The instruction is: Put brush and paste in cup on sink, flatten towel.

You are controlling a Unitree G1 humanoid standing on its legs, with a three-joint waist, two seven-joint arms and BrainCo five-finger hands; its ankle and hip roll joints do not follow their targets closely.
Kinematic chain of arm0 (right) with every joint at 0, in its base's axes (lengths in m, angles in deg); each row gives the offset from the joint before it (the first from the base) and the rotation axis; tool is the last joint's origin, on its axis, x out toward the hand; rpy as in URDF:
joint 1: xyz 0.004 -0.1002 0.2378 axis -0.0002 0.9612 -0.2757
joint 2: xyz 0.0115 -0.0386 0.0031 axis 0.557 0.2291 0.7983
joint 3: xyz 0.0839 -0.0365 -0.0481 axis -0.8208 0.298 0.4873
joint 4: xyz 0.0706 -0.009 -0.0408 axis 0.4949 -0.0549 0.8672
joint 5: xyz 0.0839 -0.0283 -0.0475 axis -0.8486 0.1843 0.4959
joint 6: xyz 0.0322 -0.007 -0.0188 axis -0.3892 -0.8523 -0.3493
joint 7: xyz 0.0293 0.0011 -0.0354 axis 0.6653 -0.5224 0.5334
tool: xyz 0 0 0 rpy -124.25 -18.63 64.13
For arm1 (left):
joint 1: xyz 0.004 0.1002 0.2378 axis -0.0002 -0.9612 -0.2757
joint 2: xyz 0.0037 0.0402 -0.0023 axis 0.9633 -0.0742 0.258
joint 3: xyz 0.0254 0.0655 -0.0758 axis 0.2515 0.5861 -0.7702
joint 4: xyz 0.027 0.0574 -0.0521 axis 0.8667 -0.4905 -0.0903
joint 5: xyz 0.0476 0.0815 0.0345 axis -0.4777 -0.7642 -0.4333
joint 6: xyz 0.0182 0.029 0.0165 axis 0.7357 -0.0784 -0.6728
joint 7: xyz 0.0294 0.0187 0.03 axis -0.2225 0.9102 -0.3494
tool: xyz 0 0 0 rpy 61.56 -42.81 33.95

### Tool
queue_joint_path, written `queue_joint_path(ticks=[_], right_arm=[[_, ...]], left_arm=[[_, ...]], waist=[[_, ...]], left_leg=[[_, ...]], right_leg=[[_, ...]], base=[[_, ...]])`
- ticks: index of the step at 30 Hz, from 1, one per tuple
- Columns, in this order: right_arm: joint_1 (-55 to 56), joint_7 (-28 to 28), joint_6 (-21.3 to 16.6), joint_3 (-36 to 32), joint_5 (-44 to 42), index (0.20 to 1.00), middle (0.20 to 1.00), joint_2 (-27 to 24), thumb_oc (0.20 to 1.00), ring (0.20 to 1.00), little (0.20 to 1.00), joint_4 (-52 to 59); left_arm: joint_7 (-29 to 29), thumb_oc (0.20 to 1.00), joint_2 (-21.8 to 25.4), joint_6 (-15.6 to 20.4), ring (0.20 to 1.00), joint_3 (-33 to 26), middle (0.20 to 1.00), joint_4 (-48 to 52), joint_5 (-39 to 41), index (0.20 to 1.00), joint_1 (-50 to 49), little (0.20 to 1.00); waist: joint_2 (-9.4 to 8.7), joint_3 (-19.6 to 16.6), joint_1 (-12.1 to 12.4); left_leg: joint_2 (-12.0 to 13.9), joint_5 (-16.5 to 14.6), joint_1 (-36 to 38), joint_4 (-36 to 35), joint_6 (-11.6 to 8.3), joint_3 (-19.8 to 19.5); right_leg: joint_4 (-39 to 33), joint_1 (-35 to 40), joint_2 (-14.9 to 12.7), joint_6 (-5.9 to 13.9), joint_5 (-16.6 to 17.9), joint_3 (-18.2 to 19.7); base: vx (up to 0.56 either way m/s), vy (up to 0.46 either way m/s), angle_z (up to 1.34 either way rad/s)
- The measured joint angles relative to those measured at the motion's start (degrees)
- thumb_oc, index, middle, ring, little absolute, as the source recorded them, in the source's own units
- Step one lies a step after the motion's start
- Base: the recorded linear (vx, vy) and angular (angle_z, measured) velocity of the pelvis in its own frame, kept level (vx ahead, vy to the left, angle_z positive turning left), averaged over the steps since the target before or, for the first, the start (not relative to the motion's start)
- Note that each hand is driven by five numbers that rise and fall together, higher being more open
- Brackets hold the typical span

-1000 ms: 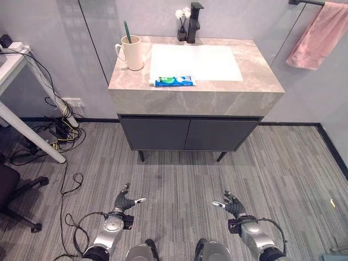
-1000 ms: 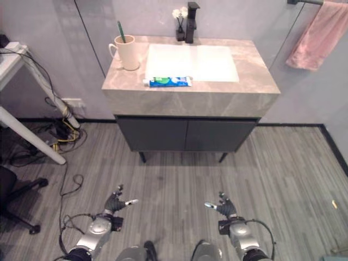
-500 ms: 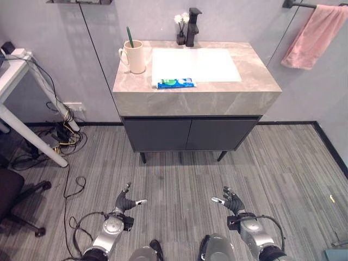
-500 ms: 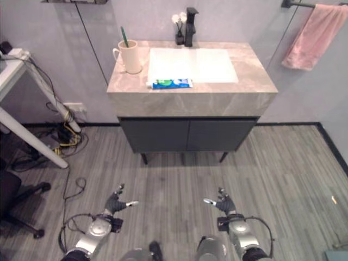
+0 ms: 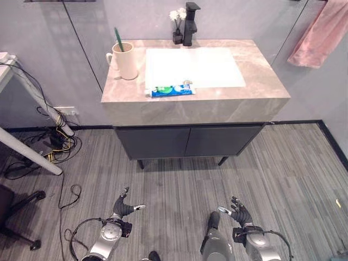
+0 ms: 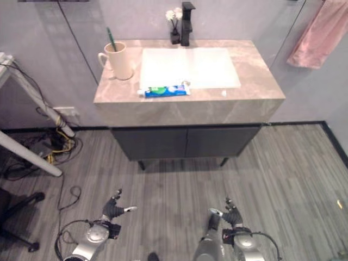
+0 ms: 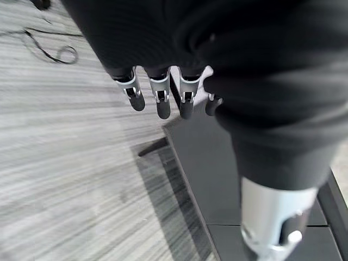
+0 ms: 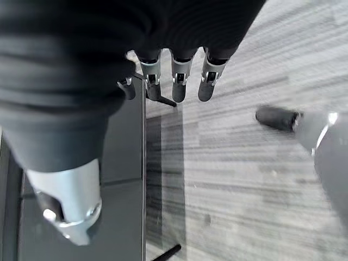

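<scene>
Both robot hands hang low over the grey plank floor (image 5: 179, 185), holding nothing. The left hand (image 5: 123, 206) and the right hand (image 5: 240, 213) each have their fingers loosely extended and thumbs apart, as their wrist views confirm. Well ahead of both hands stands the dark cabinet (image 5: 187, 140) under a marble-look sink counter (image 5: 193, 103). The toothpaste tube (image 5: 171, 90) lies flat near the counter's front edge, ahead of the left hand, just before the white basin (image 5: 196, 66). Farther back and to the left, the cream cup (image 5: 127, 60) stands upright with the green toothbrush (image 5: 117, 38) already in it. The pink towel (image 5: 322, 33) hangs bunched on the wall, far beyond the right hand.
</scene>
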Motion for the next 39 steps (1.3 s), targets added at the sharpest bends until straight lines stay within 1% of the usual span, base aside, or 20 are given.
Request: queue_joint_path(ticks=[1, 3, 7, 9, 10, 11, 14, 17, 19, 20, 21, 22, 24, 29, 32, 34, 35, 37, 38, 39], right_arm=[[-0.67, 0.03, 0.01, -0.02, 0.0, 1.0, 1.0, -1.68, 1.0, 1.0, 1.0, -0.85], [-1.86, 0.0, -0.02, 0.08, 0.14, 1.0, 1.0, -3.52, 1.0, 1.0, 1.0, -0.76], [-3.6, -0.19, -0.51, 0.2, 0.72, 1.0, 1.0, -4.09, 1.0, 1.0, 1.0, 1.12], [-3.95, -0.17, -0.54, 0.24, 1.11, 1.0, 1.0, -4.25, 1.0, 1.0, 1.0, 1.15], [-4.09, -0.05, -0.55, 0.6, 1.25, 1.0, 1.0, -4.24, 1.0, 1.0, 1.0, 1.12], [-3.95, 0.05, -0.57, 0.87, 1.4, 1.0, 1.0, -4.24, 1.0, 1.0, 1.0, 1.04], [-3.58, 0.44, -0.56, 0.23, 1.62, 1.0, 1.0, -4.6, 1.0, 1.0, 1.0, 0.81], [-4.03, 1.03, -0.59, 0.15, 1.69, 1.0, 1.0, -4.98, 1.0, 1.0, 1.0, 1.37], [-4.68, 0.93, -0.6, 0.25, 2.87, 1.0, 1.0, -5.1, 1.0, 1.0, 1.0, 1.76], [-4.71, 0.92, -0.63, 0.34, 2.91, 1.0, 1.0, -5.29, 1.0, 1.0, 1.0, 1.82], [-5.52, 0.87, -0.7, 0.33, 3.55, 1.0, 1.0, -5.52, 1.0, 1.0, 1.0, 1.79], [-6.25, 0.93, -0.68, 0.64, 3.93, 1.0, 1.0, -4.06, 1.0, 1.0, 1.0, 0.68], [-5.35, 0.57, -0.92, 1.55, 4.77, 1.0, 1.0, -4.05, 1.0, 1.0, 1.0, 1.24], [-6.82, -0.28, -1.05, 2.98, 7.63, 1.0, 1.0, -4.18, 1.0, 1.0, 1.0, 2.04], [-7.04, -0.42, -1.06, 3.02, 7.91, 1.0, 1.0, -4.18, 1.0, 1.0, 1.0, 2.06], [-7.58, -0.4, -1.19, 3.02, 8.5, 1.0, 1.0, -4.22, 1.0, 1.0, 1.0, 2.11], [-7.19, -0.41, -1.17, 3.5, 8.62, 1.0, 1.0, -4.31, 1.0, 1.0, 1.0, 2.23], [-6.35, -0.64, -1.19, 5.59, 8.85, 1.0, 1.0, -3.71, 1.0, 1.0, 1.0, 1.44], [-6.0, -0.59, -1.25, 6.6, 8.89, 1.0, 1.0, -2.71, 1.0, 1.0, 1.0, 0.97], [-5.93, -0.53, -1.14, 6.38, 8.9, 1.0, 1.0, -3.04, 1.0, 1.0, 1.0, 0.66]], left_arm=[[-0.25, 1.0, -1.67, -0.03, 1.0, 1.13, 1.0, -0.21, 0.04, 1.0, 0.08, 1.0], [-0.24, 1.0, -2.54, 0.02, 1.0, 1.11, 1.0, 0.62, 0.07, 1.0, 0.28, 1.0], [-0.29, 1.0, -0.7, 0.02, 1.0, 0.77, 1.0, 0.43, 0.46, 1.0, 1.01, 1.0], [-0.22, 1.0, 0.04, -0.02, 1.0, 0.13, 1.0, 0.33, 0.47, 1.0, 1.58, 1.0], [-0.17, 1.0, 0.39, -0.05, 1.0, 0.47, 1.0, 0.31, 0.43, 1.0, 1.75, 1.0], [-0.16, 1.0, 0.54, -0.03, 1.0, 0.69, 1.0, 0.51, 0.42, 1.0, 1.98, 1.0], [0.69, 1.0, 0.88, 0.03, 1.0, 0.9, 1.0, 1.52, -0.45, 1.0, 2.82, 1.0], [0.71, 1.0, 1.25, 0.06, 1.0, 0.92, 1.0, 1.78, -2.12, 1.0, 3.58, 1.0], [0.47, 1.0, 1.67, 0.03, 1.0, 0.77, 1.0, 1.6, -2.36, 1.0, 3.59, 1.0], [0.46, 1.0, 1.65, 0.0, 1.0, 0.81, 1.0, 1.62, -2.37, 1.0, 3.23, 1.0], [0.45, 1.0, 1.65, -0.05, 1.0, 0.8, 1.0, 2.23, -2.38, 1.0, 2.06, 1.0], [0.56, 1.0, 2.31, -0.15, 1.0, 1.09, 1.0, 1.32, -2.58, 1.0, 1.68, 1.0], [0.67, 1.0, 3.99, -0.02, 1.0, 1.22, 1.0, 3.83, -4.22, 1.0, 1.61, 1.0], [1.02, 1.0, 8.61, 0.07, 1.0, 1.22, 1.0, 6.83, -8.73, 1.0, 1.2, 1.0], [1.09, 1.0, 9.56, 0.75, 1.0, 1.04, 1.0, 7.37, -9.11, 1.0, -0.92, 1.0], [1.06, 1.0, 9.67, 1.37, 1.0, 0.59, 1.0, 7.82, -9.04, 1.0, -2.92, 1.0], [0.92, 1.0, 9.34, 1.61, 1.0, 0.69, 1.0, 7.53, -8.96, 1.0, -3.42, 1.0], [0.84, 1.0, 10.34, 2.9, 1.0, 0.74, 1.0, 8.12, -8.96, 1.0, -4.3, 1.0], [0.75, 1.0, 12.5, 3.71, 1.0, 0.56, 1.0, 9.51, -8.97, 1.0, -6.2, 1.0], [0.73, 1.0, 12.45, 3.93, 1.0, 0.48, 1.0, 10.32, -8.98, 1.0, -7.26, 1.0]], waist=[[3.37, -0.79, 0.07], [6.23, -0.95, -0.62], [4.71, -1.04, -0.12], [3.86, 0.07, 0.79], [2.97, 0.59, 1.48], [2.1, 1.0, 1.48], [0.75, 2.7, 0.73], [1.21, 3.2, 0.89], [2.36, 3.26, 2.62], [3.27, 3.29, 3.11], [5.23, 3.86, 3.83], [3.89, 3.76, 3.76], [2.79, 3.61, 3.61], [4.48, 5.71, 3.9], [4.3, 5.77, 5.59], [3.8, 5.56, 5.97], [3.55, 5.45, 6.22], [1.01, 4.46, 7.83], [-1.79, 2.93, 9.29], [-0.82, 2.79, 9.76]], left_leg=[[3.26, -0.51, -0.73, 0.5, -1.39, -0.13], [6.39, -0.54, -1.27, 3.56, -3.37, -0.54], [11.44, 1.37, -8.72, 22.52, -7.85, -1.22], [14.49, 6.75, -13.54, 33.16, -11.81, -3.21], [15.91, 10.99, -15.73, 37.59, -11.9, -2.63], [16.51, 10.93, -16.31, 39.31, -11.95, -2.04], [21.59, 9.05, -19.45, 36.02, -10.98, 10.54], [18.71, 7.95, -22.34, 28.66, -9.6, 11.42], [12.41, 9.77, -22.22, 5.17, -6.66, 8.03], [11.83, 10.91, -21.77, 1.71, -5.51, 6.05], [11.83, 13.31, -21.15, 1.93, -2.55, 3.78], [10.29, 14.87, -20.18, 4.03, -1.36, 2.93], [7.02, 12.66, -18.43, 3.08, 0.46, 4.0], [4.55, 10.55, -14.21, 1.27, 3.95, 5.58], [3.9, 10.04, -11.77, -0.84, 3.5, 5.76], [3.83, 10.08, -12.4, -0.46, 3.02, 5.04], [3.74, 10.25, -12.78, -0.37, 2.29, 3.58], [3.67, 10.42, -12.87, -0.04, 1.02, 1.88], [3.34, 10.33, -13.16, 0.18, -0.53, 1.29], [4.88, 10.76, -13.06, 0.11, -1.73, 0.22]], right_leg=[[1.29, 0.16, 2.73, -0.72, -1.58, -0.9], [4.77, 0.07, 5.43, -2.29, -5.73, -2.5], [7.25, 1.08, 7.14, -3.62, -11.09, -2.68], [7.95, 1.99, 9.31, -6.33, -12.91, -2.82], [7.3, 3.22, 9.6, -7.44, -13.46, -2.93], [6.65, 4.11, 9.59, -7.73, -13.66, -2.96], [1.15, 9.22, 10.49, -8.38, -14.26, -4.93], [-0.24, 10.21, 10.52, -7.61, -14.03, -4.75], [-2.36, 11.12, 10.48, -5.35, -12.68, -2.82], [-2.04, 11.08, 10.9, -5.11, -12.66, -2.47], [-0.94, 11.96, 11.86, -3.65, -13.6, -0.64], [0.6, 12.97, 9.89, -1.89, -14.73, 0.48], [8.21, 10.37, 5.79, -1.34, -15.24, 0.79], [32.8, -1.75, 0.05, 2.57, -13.85, 6.29], [27.94, -2.04, -0.66, 3.39, -15.47, 2.04], [13.05, 0.06, -1.07, 3.18, -13.42, -1.67], [7.33, 1.33, -0.22, 3.34, -11.78, -0.05], [3.65, 3.14, 0.45, 2.67, -8.79, 1.54], [1.95, 4.39, 1.26, 1.6, -7.25, 1.05], [-0.64, 6.48, 3.14, 0.42, -6.78, -1.22]], base=[[0.36, -0.133, 0.33], [0.37, -0.169, 0.18], [0.27, -0.273, -0.13], [0.3, -0.293, -0.25], [0.27, -0.166, -0.18], [0.34, -0.038, -0.02], [0.26, 0.031, 0.2], [0.23, 0.181, 0.01], [0.25, 0.194, -0.39], [0.25, 0.118, -0.78], [0.23, 0.168, -0.68], [0.24, 0.29, -0.49], [0.19, 0.331, -0.11], [0.13, 0.153, -0.11], [0.12, -0.163, 0.0], [0.08, -0.274, 0.22], [0.12, -0.333, 0.74], [0.05, -0.151, 0.59], [0.06, -0.141, 0.32], [0.11, -0.245, 0.39]])
